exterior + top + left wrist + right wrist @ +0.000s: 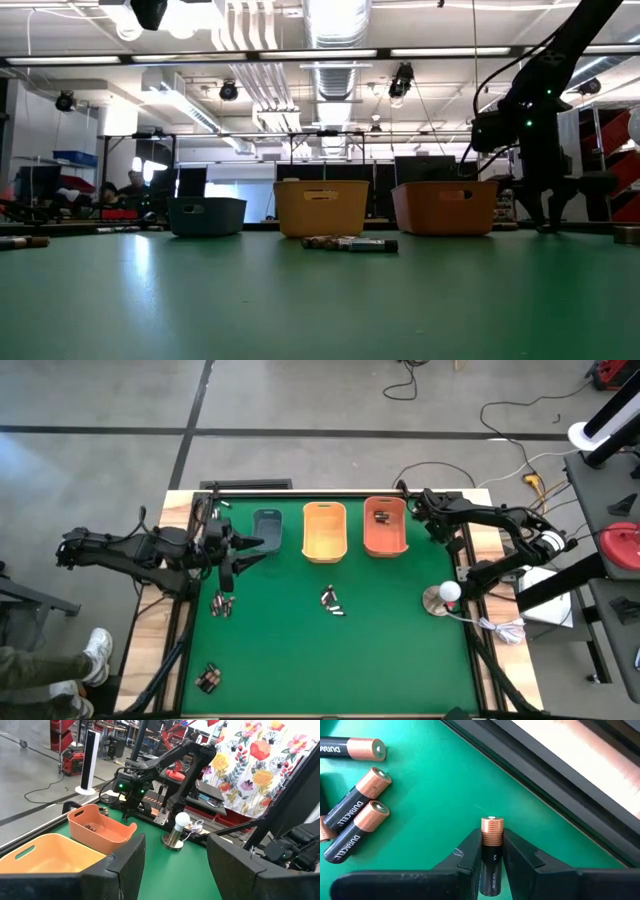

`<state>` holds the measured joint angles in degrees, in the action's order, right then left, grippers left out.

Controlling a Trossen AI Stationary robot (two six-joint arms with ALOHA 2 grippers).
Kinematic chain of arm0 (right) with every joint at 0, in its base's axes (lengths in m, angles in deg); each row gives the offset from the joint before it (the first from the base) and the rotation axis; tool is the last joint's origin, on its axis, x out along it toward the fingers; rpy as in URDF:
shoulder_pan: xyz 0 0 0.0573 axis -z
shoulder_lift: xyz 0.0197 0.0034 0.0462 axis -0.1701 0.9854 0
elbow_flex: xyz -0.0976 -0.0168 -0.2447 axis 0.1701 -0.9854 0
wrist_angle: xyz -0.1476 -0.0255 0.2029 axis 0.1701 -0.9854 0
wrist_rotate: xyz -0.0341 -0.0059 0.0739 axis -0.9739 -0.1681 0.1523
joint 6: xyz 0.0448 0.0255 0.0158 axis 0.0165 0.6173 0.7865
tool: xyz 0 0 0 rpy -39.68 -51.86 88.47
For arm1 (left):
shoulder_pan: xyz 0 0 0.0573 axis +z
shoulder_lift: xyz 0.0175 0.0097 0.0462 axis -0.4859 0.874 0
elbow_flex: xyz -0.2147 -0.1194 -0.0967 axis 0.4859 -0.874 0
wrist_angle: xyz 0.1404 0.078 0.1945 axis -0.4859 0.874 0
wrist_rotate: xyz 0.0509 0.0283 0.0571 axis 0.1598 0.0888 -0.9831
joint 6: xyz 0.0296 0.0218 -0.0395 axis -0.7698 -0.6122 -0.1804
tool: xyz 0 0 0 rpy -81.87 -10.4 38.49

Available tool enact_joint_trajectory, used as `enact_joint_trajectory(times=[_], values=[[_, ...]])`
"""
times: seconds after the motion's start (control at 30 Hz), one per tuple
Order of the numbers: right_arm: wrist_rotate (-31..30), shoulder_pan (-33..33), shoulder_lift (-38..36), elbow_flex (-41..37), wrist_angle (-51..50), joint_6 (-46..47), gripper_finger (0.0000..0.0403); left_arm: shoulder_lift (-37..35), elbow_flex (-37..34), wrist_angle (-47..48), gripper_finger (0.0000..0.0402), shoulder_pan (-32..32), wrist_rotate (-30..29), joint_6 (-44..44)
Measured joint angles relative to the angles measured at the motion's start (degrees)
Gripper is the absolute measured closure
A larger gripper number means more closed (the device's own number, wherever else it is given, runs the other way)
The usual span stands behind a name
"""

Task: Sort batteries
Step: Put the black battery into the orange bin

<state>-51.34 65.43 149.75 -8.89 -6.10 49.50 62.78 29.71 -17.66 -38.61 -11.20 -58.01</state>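
Small dark batteries lie in three heaps on the green mat: one in the middle (pixel 331 603) (pixel 350 243), one at the left (pixel 222 603), one near the front (pixel 208 678). A few more lie loose (pixel 357 815) beside my right gripper (pixel 492 845) (pixel 421 510), which is shut on an AA battery at the table's far right, beside the orange bin (pixel 385 527). That bin holds some batteries. My left gripper (pixel 250 558) (pixel 175 852) hangs open above the mat, next to the grey-blue bin (pixel 267 530), touching nothing. My right gripper pinches one AA battery between its two fingers by the black body (pixel 491 857). The battery lies between the fingers, and its copper end (pixel 492 831) sticks out from them. The fingers point down at the mat; whether the battery touches the mat I cannot tell.
The yellow-orange bin (pixel 324 530) stands between the grey-blue and the orange bin along the far edge. A small lamp with a white bulb (pixel 445 595) stands at the mat's right edge. The table's dark frame rail (pixel 560 785) runs close past my right gripper.
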Motion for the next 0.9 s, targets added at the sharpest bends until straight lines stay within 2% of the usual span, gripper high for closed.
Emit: enact_joint_trajectory(times=[0.2, 0.43, 0.63, 0.9], values=[[0.86, 0.0, 0.0, -0.04, 0.11, -2.95, 0.0324, -0.55, 0.0, 0.71, 0.021, 0.0, 0.0, 0.0], [1.68, 0.02, -0.39, 0.07, -0.16, -5.96, 0.0362, -0.6, 0.0, 1.19, 0.021, 0.0, 0.04, 0.0], [2.42, -0.33, -3.54, 2.16, -2.0, -7.19, 0.0359, -1.11, 0.02, 1.21, 0.021, 0.0, 0.04, 0.0], [0.89, -1.64, -8.36, 10.41, -1.8, -21.55, 0.0363, -1.21, 0.04, 1.58, 0.021, 0.0, 0.05, -0.22]])
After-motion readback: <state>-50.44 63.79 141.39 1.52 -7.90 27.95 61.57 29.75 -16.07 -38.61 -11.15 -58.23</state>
